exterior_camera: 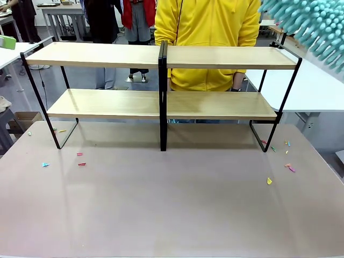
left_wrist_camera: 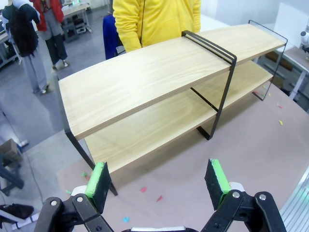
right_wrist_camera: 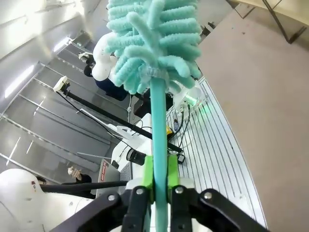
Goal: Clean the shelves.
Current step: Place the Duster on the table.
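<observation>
Teal chenille fronds of a duster [exterior_camera: 314, 24] crowd the top right corner of the front view, cut off by the frame so that its handle and the arm behind it are hidden there. From the right wrist, the right gripper [right_wrist_camera: 161, 181] is clamped tight on the duster's thin teal handle, green pads pressed flat against it, with the fluffy head [right_wrist_camera: 153, 41] rising above; a corner of the shelves shows at that view's upper right edge, too cropped to read clearly.

From the left wrist, the left gripper [left_wrist_camera: 159, 181] stands spread wide with nothing between its green pads [left_wrist_camera: 99, 180], hanging above the table [left_wrist_camera: 270, 159] in front of the rack's near end.

Both tiers of the shelves [exterior_camera: 161, 56] are light wooden boards in a thin black frame, with a black centre upright, and the rack spans most of the far half of the table [exterior_camera: 172, 215]. The boards look bare (any fine dust is too small to make out).

Small coloured paper scraps [exterior_camera: 80, 159] lie scattered on the tabletop near both ends of the rack. A person in a yellow top [exterior_camera: 207, 27] stands right behind the shelves, cut off at the shoulders and partly screened by the boards.
</observation>
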`<state>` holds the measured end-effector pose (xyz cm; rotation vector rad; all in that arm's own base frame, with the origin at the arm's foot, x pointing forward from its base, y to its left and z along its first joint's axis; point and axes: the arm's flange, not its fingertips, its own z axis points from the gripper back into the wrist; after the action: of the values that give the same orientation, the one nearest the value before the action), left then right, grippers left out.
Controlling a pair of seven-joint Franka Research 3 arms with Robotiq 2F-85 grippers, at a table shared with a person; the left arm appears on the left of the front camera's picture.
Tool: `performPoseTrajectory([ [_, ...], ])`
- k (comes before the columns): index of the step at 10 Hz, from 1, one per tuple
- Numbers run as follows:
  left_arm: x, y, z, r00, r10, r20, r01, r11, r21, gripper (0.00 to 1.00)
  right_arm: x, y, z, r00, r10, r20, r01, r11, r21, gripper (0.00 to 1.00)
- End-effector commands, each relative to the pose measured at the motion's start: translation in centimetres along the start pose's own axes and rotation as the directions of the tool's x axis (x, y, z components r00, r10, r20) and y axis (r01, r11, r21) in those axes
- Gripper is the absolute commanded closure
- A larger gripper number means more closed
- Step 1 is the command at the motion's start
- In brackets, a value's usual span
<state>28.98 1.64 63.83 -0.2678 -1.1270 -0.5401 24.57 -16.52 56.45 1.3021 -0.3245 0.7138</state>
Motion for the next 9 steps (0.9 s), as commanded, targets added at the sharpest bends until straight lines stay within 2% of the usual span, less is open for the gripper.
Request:
performPoseTrajectory([
  [1,0.0,0.0,0.0,1.0,0.0,0.0,0.0,1.0,0.0,0.0,0.0,0.0,0.0,1.0,-0.001,0.0,0.001,1.0,0.001,0.87],
  [2,0.4,-1.6,-3.0,0.992,-0.112,-0.054,0.088,0.939,-0.331,0.0,1.4,-1.3,-3.4,0.914,-0.135,-0.382,0.135,0.991,-0.026,0.87],
  [3,-1.1,-3.8,-6.1,0.984,-0.157,-0.086,0.091,0.853,-0.514,0.0,2.0,-4.0,-7.4,0.819,-0.203,-0.537,0.195,0.978,-0.072,0.87],
  [4,-3.7,-5.6,-7.5,0.986,-0.121,-0.117,0.032,0.816,-0.577,0.0,1.5,-6.7,-10.7,0.784,-0.219,-0.581,0.201,0.975,-0.096,0.87],
  [5,-6.7,-6.8,-8.2,0.986,-0.064,-0.156,-0.041,0.805,-0.592,0.0,1.1,-8.8,-13.3,0.753,-0.283,-0.594,0.223,0.959,-0.175,0.87],
  [6,-10.6,-8.4,-9.3,0.973,0.041,-0.226,-0.17,0.791,-0.588,0.0,0.7,-11.3,-16.2,0.712,-0.351,-0.608,0.237,0.935,-0.262,0.87],
  [7,-15.1,-10.2,-10.6,0.938,0.177,-0.299,-0.329,0.727,-0.602,0.0,0.0,-13.4,-18.3,0.679,-0.383,-0.626,0.228,0.921,-0.316,0.87],
  [8,-20.4,-11.6,-11.9,0.78,0.327,-0.534,-0.594,0.658,-0.463,0.0,0.0,-15.4,-19.1,0.687,-0.397,-0.609,0.237,0.914,-0.329,0.87],
  [9,-24.7,-11.7,-12.0,0.566,0.373,-0.735,-0.751,0.602,-0.273,0.0,0.1,-16.5,-19.0,0.697,-0.406,-0.592,0.242,0.909,-0.339,0.87],
])
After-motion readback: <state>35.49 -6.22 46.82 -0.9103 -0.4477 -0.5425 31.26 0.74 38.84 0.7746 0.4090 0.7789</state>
